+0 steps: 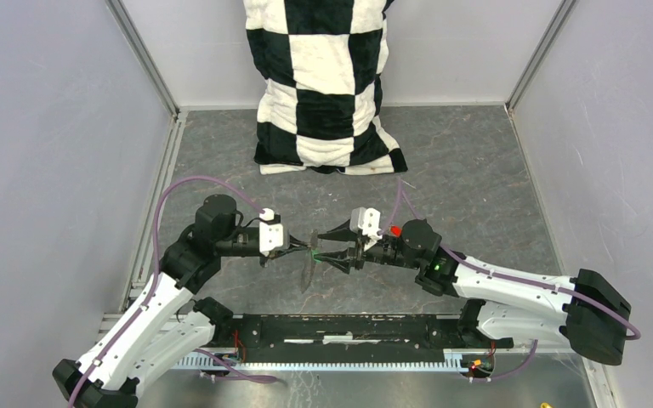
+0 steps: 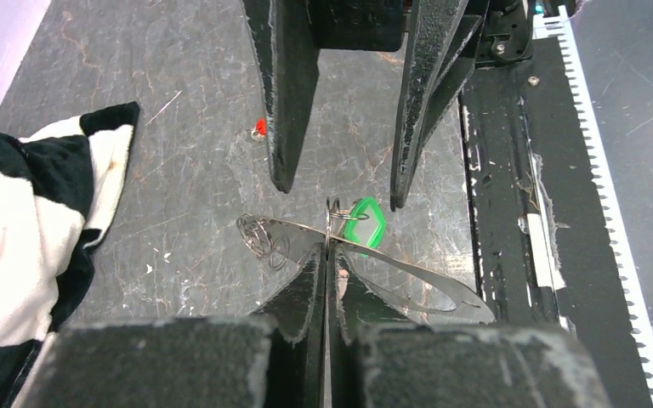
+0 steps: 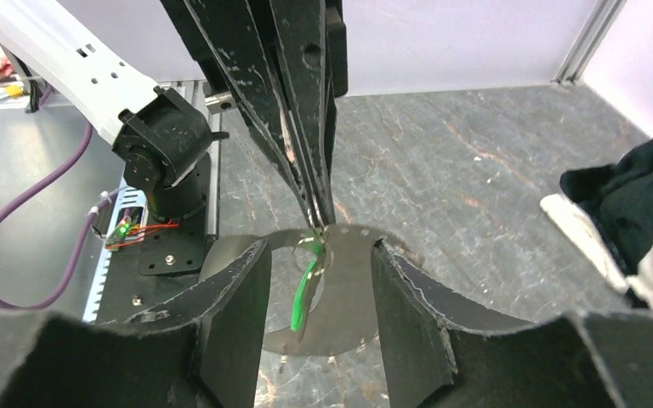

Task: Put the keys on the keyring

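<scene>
The left gripper (image 2: 324,252) is clenching the keyring (image 2: 408,266), green key (image 2: 364,223) dangling inside the released right gripper (image 2: 340,191) — red key (image 1: 395,229) is lying nearer the right arm (image 1: 510,289).

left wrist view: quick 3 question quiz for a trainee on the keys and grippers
1. True or false: the left gripper is shut on the keyring.
2. Which key lies alone on the table, away from both grippers? A) green B) red C) neither
3. Fill in: the right gripper has its jaws ____, with the green key just off its fingertips.

Key:
1. True.
2. B, the red key.
3. open
</scene>
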Available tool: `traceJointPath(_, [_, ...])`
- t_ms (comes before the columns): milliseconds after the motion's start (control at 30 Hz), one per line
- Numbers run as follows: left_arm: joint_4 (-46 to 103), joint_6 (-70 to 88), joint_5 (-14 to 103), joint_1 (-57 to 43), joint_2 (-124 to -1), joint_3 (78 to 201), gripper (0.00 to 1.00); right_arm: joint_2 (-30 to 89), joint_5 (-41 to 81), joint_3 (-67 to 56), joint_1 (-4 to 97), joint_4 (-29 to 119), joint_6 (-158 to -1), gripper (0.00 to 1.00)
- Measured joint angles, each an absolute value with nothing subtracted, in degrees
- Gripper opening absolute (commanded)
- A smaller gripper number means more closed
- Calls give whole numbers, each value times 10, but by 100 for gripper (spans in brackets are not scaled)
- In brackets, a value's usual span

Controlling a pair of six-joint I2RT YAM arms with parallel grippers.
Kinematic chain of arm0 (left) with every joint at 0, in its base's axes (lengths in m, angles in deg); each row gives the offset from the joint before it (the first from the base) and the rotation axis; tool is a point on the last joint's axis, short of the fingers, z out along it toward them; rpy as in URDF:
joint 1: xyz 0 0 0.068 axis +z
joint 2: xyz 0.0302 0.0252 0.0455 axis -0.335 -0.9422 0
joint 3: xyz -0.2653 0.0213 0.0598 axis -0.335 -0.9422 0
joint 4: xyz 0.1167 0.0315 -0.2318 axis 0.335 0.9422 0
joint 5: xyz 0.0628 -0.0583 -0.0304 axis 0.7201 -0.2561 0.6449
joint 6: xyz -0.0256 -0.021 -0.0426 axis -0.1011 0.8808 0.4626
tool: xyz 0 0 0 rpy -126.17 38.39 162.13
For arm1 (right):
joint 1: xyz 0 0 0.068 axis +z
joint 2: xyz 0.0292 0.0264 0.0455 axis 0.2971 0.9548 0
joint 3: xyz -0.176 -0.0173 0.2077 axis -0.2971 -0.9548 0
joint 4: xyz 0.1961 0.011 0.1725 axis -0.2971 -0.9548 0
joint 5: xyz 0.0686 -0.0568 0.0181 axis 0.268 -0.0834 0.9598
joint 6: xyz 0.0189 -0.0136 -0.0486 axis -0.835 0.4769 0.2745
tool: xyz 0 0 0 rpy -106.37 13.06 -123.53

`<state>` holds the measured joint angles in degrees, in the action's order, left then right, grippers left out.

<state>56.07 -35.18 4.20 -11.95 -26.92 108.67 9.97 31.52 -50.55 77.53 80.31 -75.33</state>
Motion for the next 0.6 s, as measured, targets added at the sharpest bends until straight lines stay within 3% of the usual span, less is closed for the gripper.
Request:
traceJointPath(300, [575,-347,27,-120,-272,1091,2,105,350,-457,775,769,-685,40])
traceJointPath(600, [577,-346,26,-120,-271,1091,2,121,374,-453,775,751,-674,41])
